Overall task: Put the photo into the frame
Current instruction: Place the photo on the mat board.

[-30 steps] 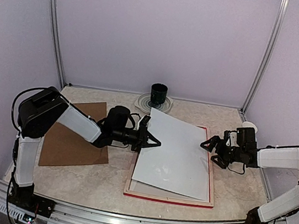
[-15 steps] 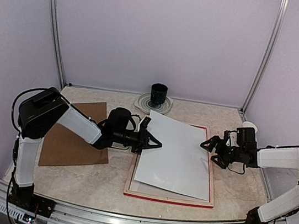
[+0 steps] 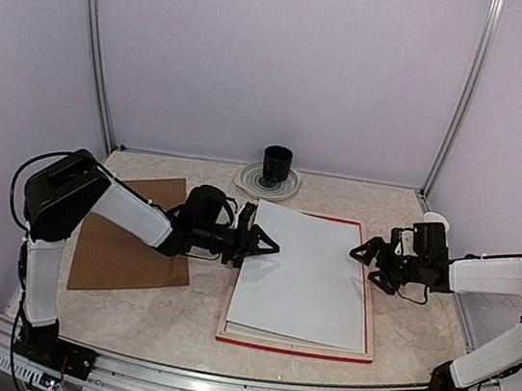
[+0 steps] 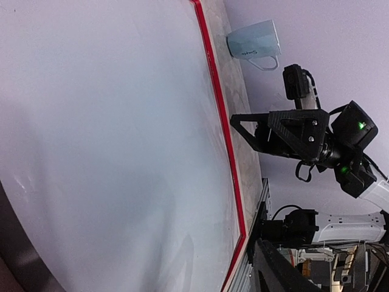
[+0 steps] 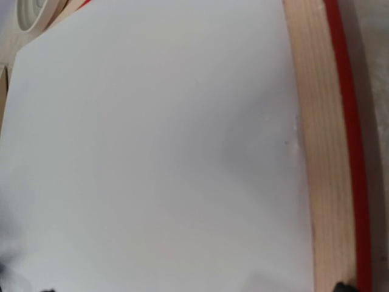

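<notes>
Bench (image 3: 175, 324), marble-patterned, viewed from above. The frame (image 3: 293, 348) is laid face down near the middle, pale wood back up, with red edges showing along the near and right sides. The photo (image 3: 303, 274) is found inside the frame, blank white side up, so the printed side cannot be seen. It lies nearly flat and a little askew, with a strip of bare wood left along the near and right rails. The left gripper (image 3: 264, 243) is held low at the photo's far-left edge; its fingers are parted from the sheet. The right gripper (image 3: 365, 265) is held just beside the frame's right rail, fingers spread wide, nothing between them. A brown cardboard backing board (image 3: 124, 235) is noted flat on the bench to the left, under the left arm. A dark green cup (image 3: 276, 166) is seen upright on a striped plate (image 3: 286, 190) at the far edge, and a white mug (image 4: 255, 41) is seen beyond the frame's right side.
</notes>
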`<move>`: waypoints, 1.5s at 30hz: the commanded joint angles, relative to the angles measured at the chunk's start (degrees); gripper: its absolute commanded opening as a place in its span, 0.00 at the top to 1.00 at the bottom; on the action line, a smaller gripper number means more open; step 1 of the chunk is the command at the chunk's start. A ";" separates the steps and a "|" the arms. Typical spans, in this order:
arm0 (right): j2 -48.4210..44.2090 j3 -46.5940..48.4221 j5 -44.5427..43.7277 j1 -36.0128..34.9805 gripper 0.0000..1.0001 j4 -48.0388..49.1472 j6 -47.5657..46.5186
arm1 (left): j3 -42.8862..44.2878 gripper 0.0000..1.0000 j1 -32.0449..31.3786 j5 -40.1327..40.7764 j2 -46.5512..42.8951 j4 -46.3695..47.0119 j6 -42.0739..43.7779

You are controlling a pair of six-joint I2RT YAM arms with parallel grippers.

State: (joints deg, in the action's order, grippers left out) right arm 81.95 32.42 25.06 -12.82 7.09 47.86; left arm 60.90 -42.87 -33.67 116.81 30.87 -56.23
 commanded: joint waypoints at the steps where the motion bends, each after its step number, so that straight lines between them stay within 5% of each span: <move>1: 0.49 -0.61 -1.04 1.13 0.01 -4.45 0.44 | 0.49 0.35 0.20 2.52 -2.94 -4.19 3.27; 6: 0.66 -0.61 -1.04 1.13 0.01 -4.37 0.48 | 0.70 0.22 0.09 3.85 -3.77 -7.84 4.34; 9: 0.66 -0.61 -1.02 1.13 0.01 -4.37 0.48 | 0.79 0.01 -0.14 5.10 -4.36 -10.14 4.97; 45: 0.41 -1.19 -0.92 1.13 0.01 -3.99 0.58 | 2.46 0.01 -0.66 13.84 -9.50 -22.65 9.73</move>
State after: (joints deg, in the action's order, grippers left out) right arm 81.95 32.42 25.10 -12.80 7.11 47.90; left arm 62.48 -43.79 -21.89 110.65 10.57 -48.45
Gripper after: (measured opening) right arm 0.991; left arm 0.989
